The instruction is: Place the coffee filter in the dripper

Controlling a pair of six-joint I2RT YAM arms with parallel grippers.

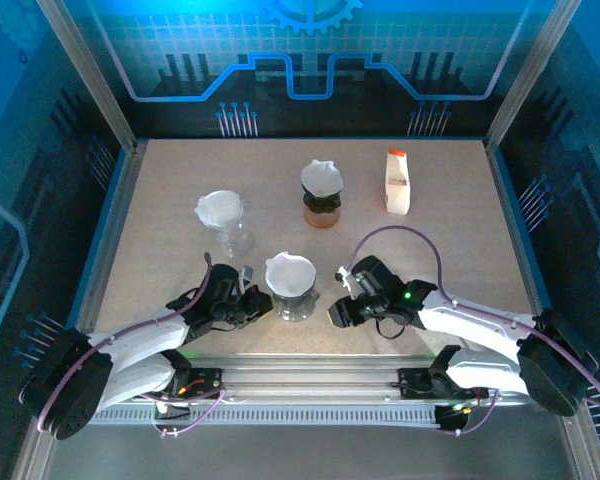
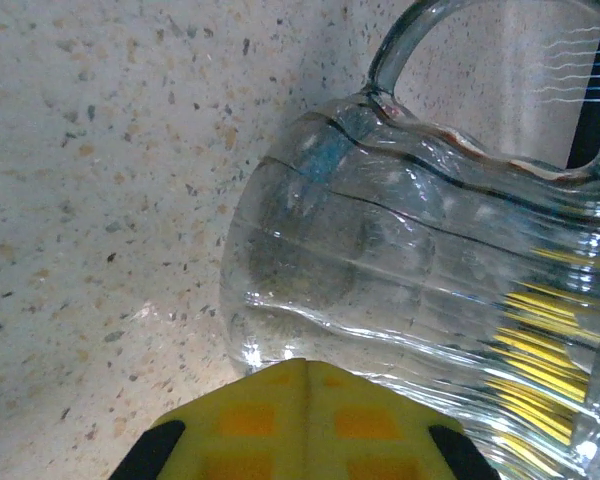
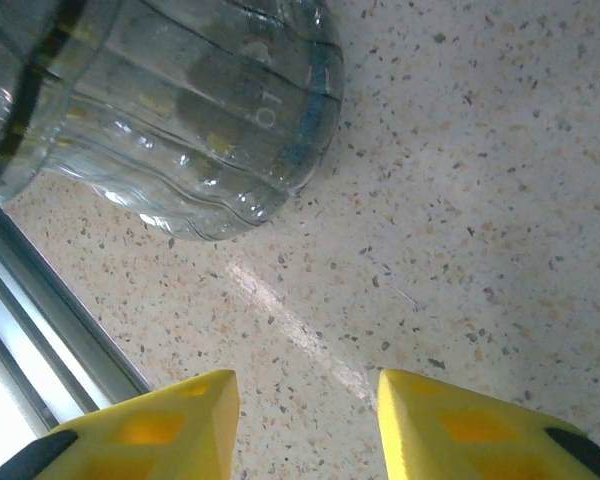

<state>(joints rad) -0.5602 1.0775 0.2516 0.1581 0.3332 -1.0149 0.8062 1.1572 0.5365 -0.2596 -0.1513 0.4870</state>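
Well, from where I stand, the clear ribbed glass dripper (image 1: 292,300) sits near the front middle of the speckled beige table (image 1: 450,250). The white paper coffee filter (image 1: 290,272) is already resting in its mouth. Both arms have crowded in low on either side of it.

The left gripper (image 1: 252,300) is right up against the dripper's left side. In the left wrist view its yellow fingertips are pressed together with nothing between them, just touching the ribbed glass wall below the looped glass handle.

The right gripper (image 1: 335,312) sits just beside the dripper on the other side, not touching it. In its wrist view the two yellow fingers stand apart with only bare tabletop between them. The glass base is up and to the left, and the metal front rail (image 3: 40,300) runs along the lower left.

Farther back, a second clear glass dripper holding a white filter (image 1: 220,210) stands to the left. A dark brown dripper with a white filter (image 1: 322,195) stands in the middle. A white carton with an orange cap (image 1: 397,182) is to the right, well apart from the arms.
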